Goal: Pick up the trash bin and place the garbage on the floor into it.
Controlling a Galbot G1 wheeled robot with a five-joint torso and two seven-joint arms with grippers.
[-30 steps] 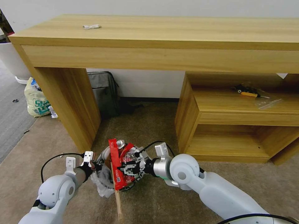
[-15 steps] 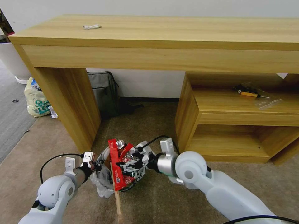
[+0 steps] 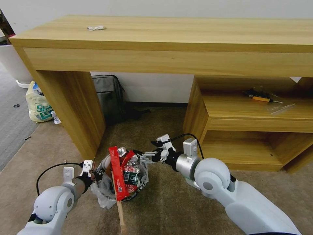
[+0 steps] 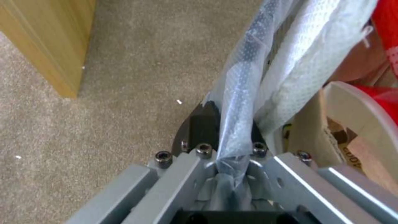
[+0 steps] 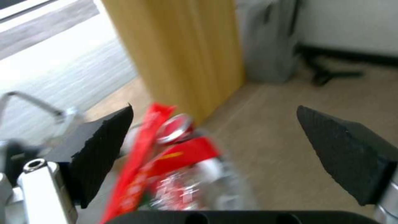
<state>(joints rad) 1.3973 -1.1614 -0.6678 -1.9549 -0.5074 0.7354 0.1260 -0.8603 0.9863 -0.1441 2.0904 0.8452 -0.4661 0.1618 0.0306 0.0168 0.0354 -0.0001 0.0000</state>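
Moved: right gripper (image 3: 152,150) has withdrawn from above the bin, up and toward the shelf unit.
Right gripper: jaws wide apart, holding nothing.
Left gripper (image 3: 94,174): pinched tight on the rim of the small round black bag-lined trash bin (image 3: 142,179).
Garbage: red wrapper (image 3: 116,173), crushed can (image 3: 121,151), wooden stick (image 3: 120,212) protrude from the bin, below and left of the right gripper.
Floor: beige short-pile carpet (image 3: 163,209).

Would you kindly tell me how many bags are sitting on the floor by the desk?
2: a grey backpack under the desk against the wall, and a green-printed shopping bag left of the desk leg. Others may be hidden.
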